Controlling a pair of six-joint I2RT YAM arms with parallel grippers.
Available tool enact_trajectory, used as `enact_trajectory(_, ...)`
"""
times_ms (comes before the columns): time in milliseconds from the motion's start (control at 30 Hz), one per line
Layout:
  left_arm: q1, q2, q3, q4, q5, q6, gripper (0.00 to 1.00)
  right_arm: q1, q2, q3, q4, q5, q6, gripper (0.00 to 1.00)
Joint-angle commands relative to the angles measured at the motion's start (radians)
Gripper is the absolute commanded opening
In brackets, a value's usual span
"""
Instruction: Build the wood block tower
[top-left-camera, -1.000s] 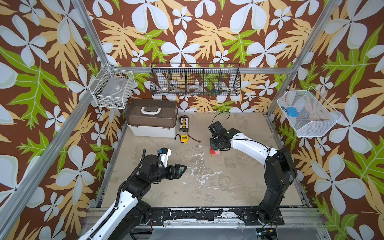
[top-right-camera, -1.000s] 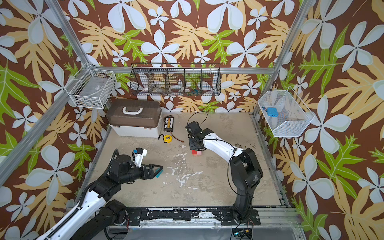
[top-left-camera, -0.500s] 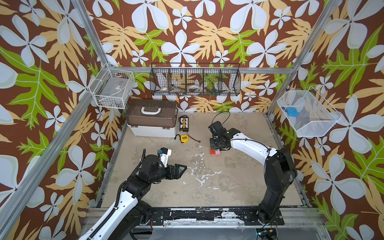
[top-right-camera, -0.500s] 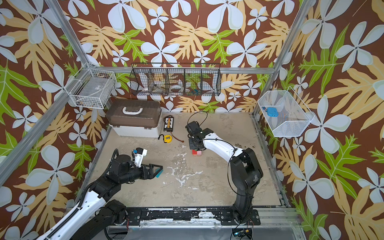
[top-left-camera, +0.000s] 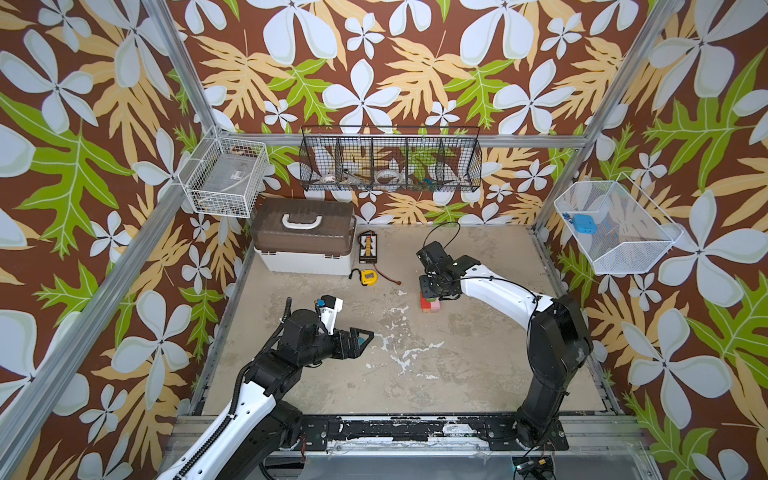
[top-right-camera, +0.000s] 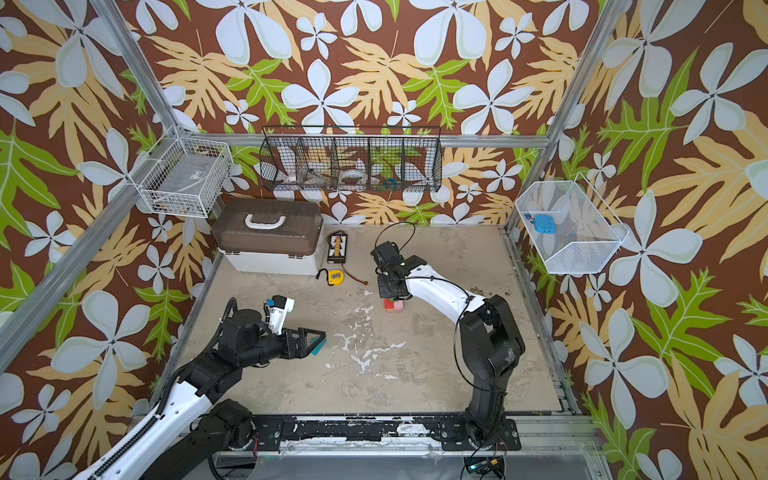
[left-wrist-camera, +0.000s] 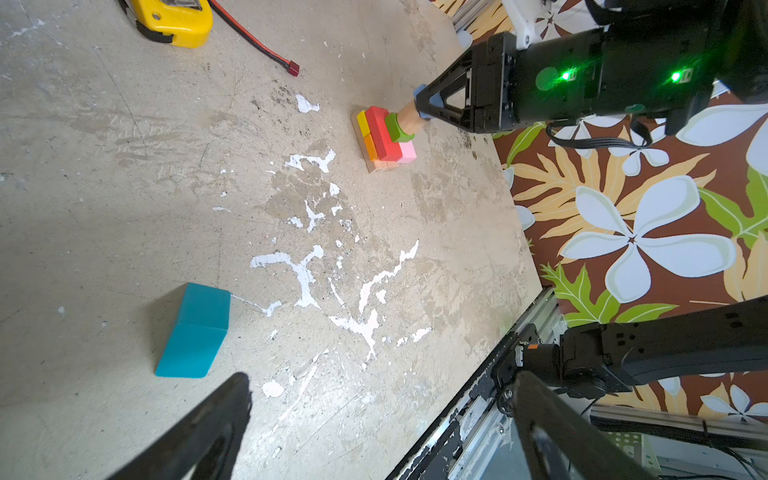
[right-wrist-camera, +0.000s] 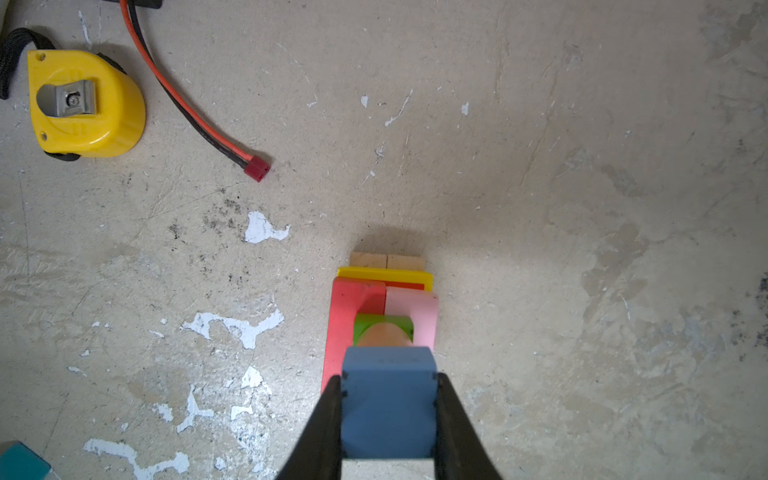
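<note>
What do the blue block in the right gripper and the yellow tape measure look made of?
The blue block looks like painted wood: matte, even colour, though no grain shows. The tape measure looks like glossy moulded plastic, with a shiny metal clip.

You have bright, even light over the worktop (top-left-camera: 478, 353) in both top views, with only soft, faint shadows, a dim patch beside the tower (right-wrist-camera: 384, 291) in the right wrist view, a slightly blurred blue block (right-wrist-camera: 388, 409) close to that lens, and 2 green lights (left-wrist-camera: 565, 75) flaring in the left wrist view.
</note>
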Motion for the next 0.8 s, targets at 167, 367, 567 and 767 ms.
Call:
enact_trajectory(167, 0.0, 0.0, -0.001, 0.023, 0.002, 0.009, 1.0, 0.001, 0.007, 0.01, -0.008, -0.001, -0.005, 0.28)
enact_trajectory(367, 0.0, 0.0, -0.001, 0.023, 0.002, 0.01, 1.0, 0.001, 0.008, 0.011, -0.013, -0.002, -0.004, 0.31)
enact_trajectory(567, 0.0, -0.001, -0.001, 0.022, 0.003, 0.01, 1.0, 0.001, 0.01, 0.011, -0.013, -0.008, -0.004, 0.37)
enact_trajectory(767, 0.0, 0.0, -0.001, 0.023, 0.003, 0.01, 1.0, 0.0, 0.009, 0.007, -0.014, -0.009, -0.002, 0.37)
